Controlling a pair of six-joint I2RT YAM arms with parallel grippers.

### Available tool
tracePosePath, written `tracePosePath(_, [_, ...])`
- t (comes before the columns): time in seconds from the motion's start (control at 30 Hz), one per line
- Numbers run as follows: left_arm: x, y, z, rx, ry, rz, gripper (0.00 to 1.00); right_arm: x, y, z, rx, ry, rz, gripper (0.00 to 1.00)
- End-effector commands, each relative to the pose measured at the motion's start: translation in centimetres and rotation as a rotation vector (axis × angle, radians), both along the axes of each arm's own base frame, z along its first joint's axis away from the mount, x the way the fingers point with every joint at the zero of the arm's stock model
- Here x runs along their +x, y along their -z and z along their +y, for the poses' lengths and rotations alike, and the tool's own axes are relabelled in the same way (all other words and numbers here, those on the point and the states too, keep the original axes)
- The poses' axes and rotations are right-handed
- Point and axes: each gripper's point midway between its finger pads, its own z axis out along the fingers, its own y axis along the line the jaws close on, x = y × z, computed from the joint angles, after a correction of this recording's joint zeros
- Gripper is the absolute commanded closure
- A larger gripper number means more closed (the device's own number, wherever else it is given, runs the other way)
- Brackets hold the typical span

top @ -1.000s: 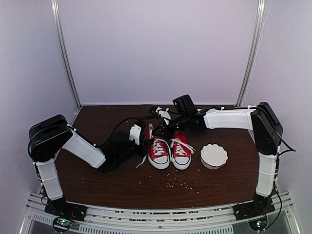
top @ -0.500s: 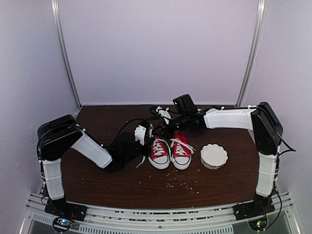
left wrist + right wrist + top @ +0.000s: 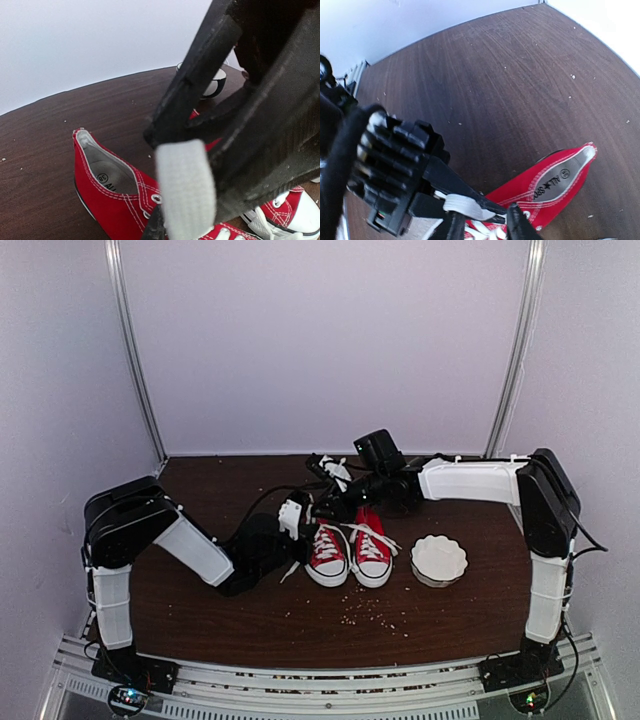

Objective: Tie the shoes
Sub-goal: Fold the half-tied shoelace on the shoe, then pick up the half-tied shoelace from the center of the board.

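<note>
- The left arm [image 3: 190,550] lay low, elbow bent, forearm pointing right; the left gripper [image 3: 303,512] was clamped on a white lace [image 3: 185,190].
- The right arm [image 3: 470,482] stretched leftward; the right gripper's [image 3: 487,225] jaws stood slightly apart.

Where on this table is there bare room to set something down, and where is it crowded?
Free: the table's near strip between the shoes' toes and arm bases, crumbs only; the far left corner. Crowded: behind the shoes, where the left gripper and right gripper meet.
</note>
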Motion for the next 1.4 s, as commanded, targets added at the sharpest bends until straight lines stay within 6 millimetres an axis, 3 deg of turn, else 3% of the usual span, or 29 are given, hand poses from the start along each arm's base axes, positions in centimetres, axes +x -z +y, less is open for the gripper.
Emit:
tracePosePath(0.0, [0.0,-1.2,-0.2,-0.063,0.006,-0.046,1.00,0.8,-2.7,-2.2,-0.063,0.089,-0.041,0.68])
tracePosePath(0.13, [-0.2,-1.2,0.0,-0.070,0.015,-0.035,1.00,0.3,-2.8,-5.9,-0.163,0.232,-0.020,0.66])
tracePosePath(0.27, [-0.2,-0.9,0.0,-0.052,0.029,-0.014,1.00,-1.0,-1.4,-9.6,-0.269,0.363,0.021,0.68])
tracePosePath(0.37, [-0.2,-0.6,0.1,-0.056,0.048,0.015,1.00,-3.7,-0.3,-10.9,-0.346,0.330,0.026,0.68])
tracePosePath(0.47, [-0.4,-0.3,0.2,-0.060,0.065,0.045,1.00,-7.0,2.2,-10.8,-0.388,0.204,-0.013,0.66])
tracePosePath(0.53, [-0.6,-0.3,0.1,-0.053,0.085,0.039,1.00,-7.9,3.4,-10.3,-0.394,0.141,-0.052,0.65])
tracePosePath(0.7, [-0.4,-0.6,0.1,-0.051,0.099,0.028,1.00,-7.4,5.6,-9.0,-0.465,0.064,-0.095,0.64])
tracePosePath(0.9, [-0.3,-0.7,0.1,-0.045,0.102,0.020,1.00,-7.8,8.3,-8.2,-0.520,0.000,-0.069,0.56])
tracePosePath(1.0, [-0.3,-0.7,-0.1,-0.040,0.114,0.015,1.00,-7.5,8.6,-8.0,-0.520,0.007,-0.074,0.56])
tracePosePath(1.27, [0.0,-0.9,0.1,-0.045,0.109,0.011,1.00,-7.9,9.4,-7.7,-0.561,-0.033,-0.075,0.64])
tracePosePath(1.37, [0.0,-0.8,0.1,-0.044,0.108,0.012,1.00,-8.2,9.5,-7.8,-0.570,-0.046,-0.078,0.79])
